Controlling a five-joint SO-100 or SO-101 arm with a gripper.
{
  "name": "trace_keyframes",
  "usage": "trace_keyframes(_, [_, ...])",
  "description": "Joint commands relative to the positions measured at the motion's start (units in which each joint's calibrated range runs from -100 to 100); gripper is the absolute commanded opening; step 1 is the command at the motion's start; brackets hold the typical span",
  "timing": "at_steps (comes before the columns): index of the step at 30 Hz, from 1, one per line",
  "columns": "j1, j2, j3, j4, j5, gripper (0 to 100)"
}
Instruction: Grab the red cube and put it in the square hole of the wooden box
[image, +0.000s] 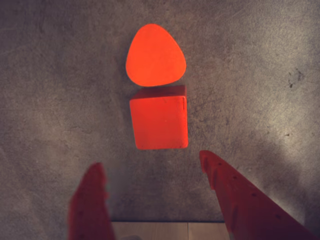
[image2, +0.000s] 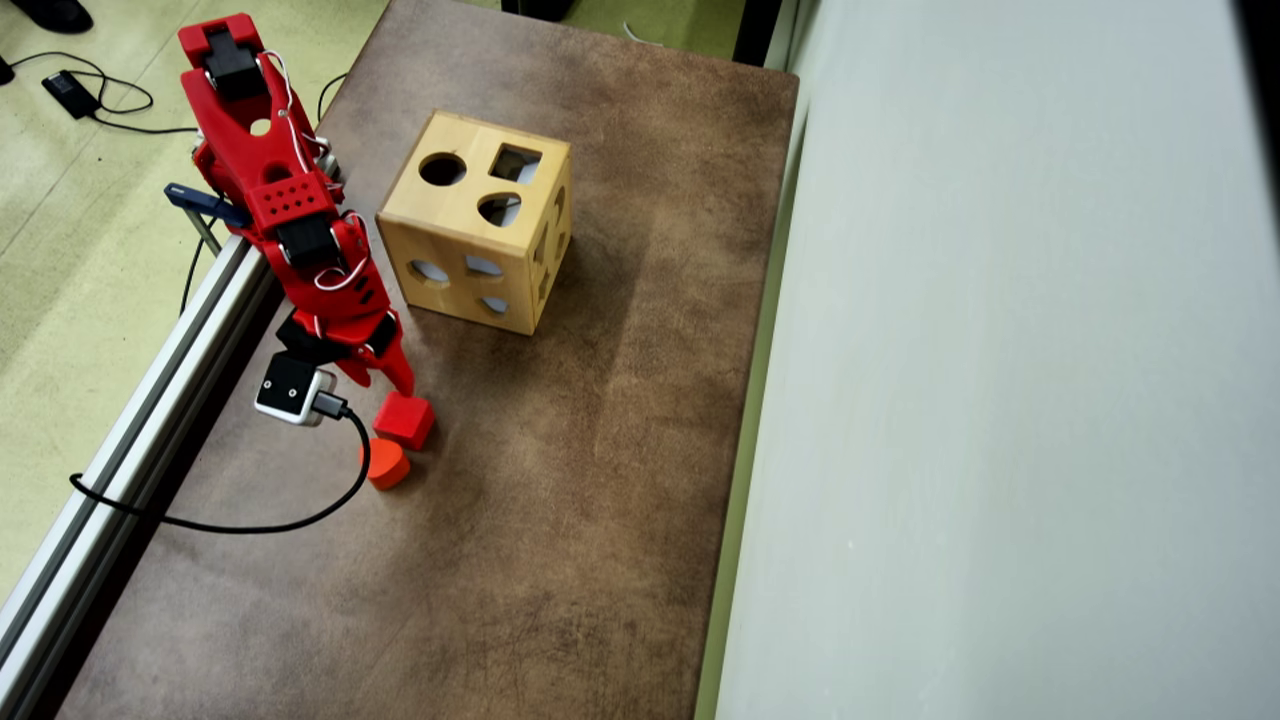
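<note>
Cube (image: 159, 122) sits flat on worktop (image: 50, 100), red, one face up, edges roughly square to wrist view frame. Just past it, touching or nearly so, lies a rounded-triangle block (image: 155, 56), same red-orange, flat side up. Wrist view: cube centred, block directly above it in frame.

Gripper (image: 152, 167) spread wide, nothing between the fingers. Left finger (image: 90, 200) and right finger (image: 235, 195) come up from bottom edge of wrist view, tips short of the cube's near edge, gap wider than the cube. No contact w/ cube visible.

Overhead view: cube (image2: 404, 419) near left side of the brown worktop (image2: 600, 500), block (image2: 385, 464) just below it in frame, the two side by side. Arm (image2: 290, 200) reaches down from upper left; gripper (image2: 385, 385) tip right at cube's upper-left edge; can't tell if touching from this angle. Wrist cam (image2: 290, 388) hangs on arm's left side, black cable (image2: 250, 525) looping off it across worktop.

Box (image2: 478, 220), wooden, stands upper centre, well apart from cube. Top face has round hole (image2: 442, 169), square hole (image2: 515, 163), rounded-triangle hole (image2: 499, 209). More cut-outs on the side faces, shapes hard to read.

Aluminium rail (image2: 150, 400) runs along worktop's left edge.
</note>
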Motion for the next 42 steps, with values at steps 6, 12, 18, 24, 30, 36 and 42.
trace_keyframes(6, [0.22,4.55,-1.51,-0.80,0.20,33])
trace_keyframes(12, [-0.30,4.55,-2.76,-0.80,-1.27,33])
trace_keyframes(18, [-0.60,7.78,-6.34,0.09,-2.74,33])
trace_keyframes(24, [-0.60,10.07,-8.22,0.17,-2.69,33])
trace_keyframes(30, [-0.68,12.37,-8.22,0.17,-2.69,33])
trace_keyframes(36, [-0.68,13.47,-8.22,-0.56,-2.69,33])
trace_keyframes(42, [-0.68,14.66,-8.67,-0.72,-2.74,33])
